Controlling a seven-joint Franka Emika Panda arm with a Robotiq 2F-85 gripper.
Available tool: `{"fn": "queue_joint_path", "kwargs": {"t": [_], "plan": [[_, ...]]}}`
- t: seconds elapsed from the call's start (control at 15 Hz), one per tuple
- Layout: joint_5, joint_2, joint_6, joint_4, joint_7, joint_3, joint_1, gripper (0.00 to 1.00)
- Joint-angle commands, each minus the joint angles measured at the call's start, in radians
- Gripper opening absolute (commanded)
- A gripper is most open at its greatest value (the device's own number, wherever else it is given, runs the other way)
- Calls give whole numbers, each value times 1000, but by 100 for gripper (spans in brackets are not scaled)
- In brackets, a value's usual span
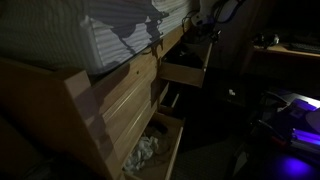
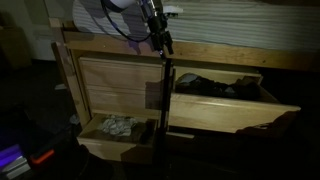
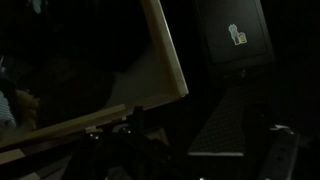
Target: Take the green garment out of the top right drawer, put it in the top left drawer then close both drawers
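The pale wood top right drawer stands pulled out; it also shows in an exterior view. A dark crumpled garment lies inside it; its colour is lost in the dim light. The top left drawer looks shut, its flat front flush with the dresser. My gripper hangs above the dresser's middle, over the left end of the open drawer, holding nothing that I can see. In the wrist view a drawer corner fills the top left, and the fingers at the bottom are too dark to read.
A lower left drawer is pulled out with a pale crumpled cloth in it, seen also in an exterior view. A striped mattress lies on top of the dresser. The surroundings are dark, with a purple light nearby.
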Motion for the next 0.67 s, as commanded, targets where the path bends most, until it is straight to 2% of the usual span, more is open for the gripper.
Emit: {"fn": "queue_joint_path", "kwargs": {"t": [0.0,0.07,0.2,0.4,0.6], "plan": [[-32,-24,-21,-6,27,31,-30,100],[-48,-4,-12,-5,55,27,-19,100],[-140,43,47,28,240,-35,-8,100],[-229,53,133,19,416,-65,-65,100],[-263,64,211,4,553,-95,-156,100]]}}
